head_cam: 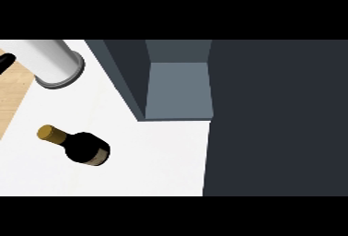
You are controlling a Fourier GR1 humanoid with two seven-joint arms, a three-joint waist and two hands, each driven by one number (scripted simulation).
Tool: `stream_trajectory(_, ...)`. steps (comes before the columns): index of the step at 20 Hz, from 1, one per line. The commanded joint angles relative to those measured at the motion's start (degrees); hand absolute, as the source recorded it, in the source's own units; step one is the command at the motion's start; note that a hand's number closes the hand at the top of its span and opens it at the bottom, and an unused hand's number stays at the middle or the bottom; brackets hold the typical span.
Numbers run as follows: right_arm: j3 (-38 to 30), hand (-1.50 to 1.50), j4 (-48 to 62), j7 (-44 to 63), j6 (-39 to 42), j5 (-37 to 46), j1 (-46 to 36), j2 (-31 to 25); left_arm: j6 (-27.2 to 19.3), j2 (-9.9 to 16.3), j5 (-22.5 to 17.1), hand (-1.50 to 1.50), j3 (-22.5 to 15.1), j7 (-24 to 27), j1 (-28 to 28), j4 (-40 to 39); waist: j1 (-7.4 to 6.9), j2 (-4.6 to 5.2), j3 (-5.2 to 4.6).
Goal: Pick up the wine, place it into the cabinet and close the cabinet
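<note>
Item one: wine bottle (80,145), dark glass, gold-capped neck, pale label band near its base. I log it standing on the white counter (149,161), below and to the left of the cabinet's open compartment, apart from it with bare counter between. From my steep viewpoint its long axis appears to run from the cap at upper left to the base at lower right; I judge it upright and only seeming tilted, though I cannot be sure.

Item two: cabinet (178,87), grey-blue interior open, directly up and right of the bottle. Its dark door (279,120) fills the space to the right of the bottle, swung wide.

Item three: white-grey cylinder (48,60), up and left of the bottle. A sliver of the black left hand (5,63) shows at the frame edge; whether its fingers are spread or curled I cannot tell. It holds nothing that I can see. The right hand does not appear.

Judgement: the bottle lies down and to the right of that hand, well apart. The pick has not begun.
</note>
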State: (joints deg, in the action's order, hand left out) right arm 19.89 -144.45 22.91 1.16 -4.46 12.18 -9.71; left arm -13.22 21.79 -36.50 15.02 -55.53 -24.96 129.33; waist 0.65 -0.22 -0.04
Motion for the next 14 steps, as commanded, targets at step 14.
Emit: stream_trajectory(14,0.35,-1.50,-12.48,6.36,-2.17,-2.01,0.39,-1.42,15.96,4.84,-4.41,-1.50,11.17,8.68,6.65,-14.18,-0.03,0.12,-0.01)
